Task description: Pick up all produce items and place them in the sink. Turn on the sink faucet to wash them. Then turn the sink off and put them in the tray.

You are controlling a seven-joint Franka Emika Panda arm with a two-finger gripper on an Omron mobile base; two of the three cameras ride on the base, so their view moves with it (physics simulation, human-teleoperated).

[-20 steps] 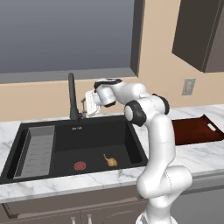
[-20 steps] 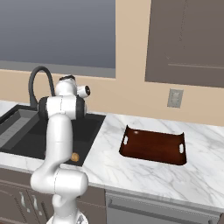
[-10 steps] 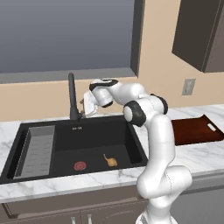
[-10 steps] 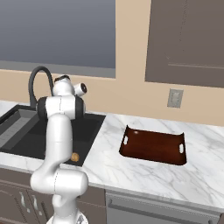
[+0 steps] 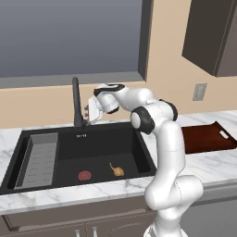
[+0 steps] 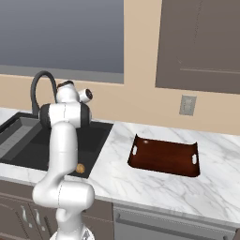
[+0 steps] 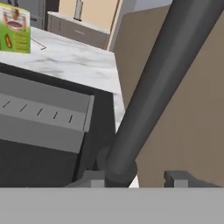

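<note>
The sink (image 5: 139,143) is black, with a grey striped insert (image 5: 39,159) in it and a round red piece of produce. The little onion (image 5: 118,170) is golden brown. The faucet (image 5: 76,102) just beside the gripper (image 5: 88,111) is dark grey, almost black. The tabletop (image 6: 154,187) is white marble with thin grey streaks. The tray (image 6: 164,157) is dark reddish brown with small white handle holes. The box (image 7: 15,29) beyond the gripper is green and yellow with printed pictures. The wall (image 5: 166,55) is tan and the cabinet (image 5: 213,34) is dark brown.
</note>
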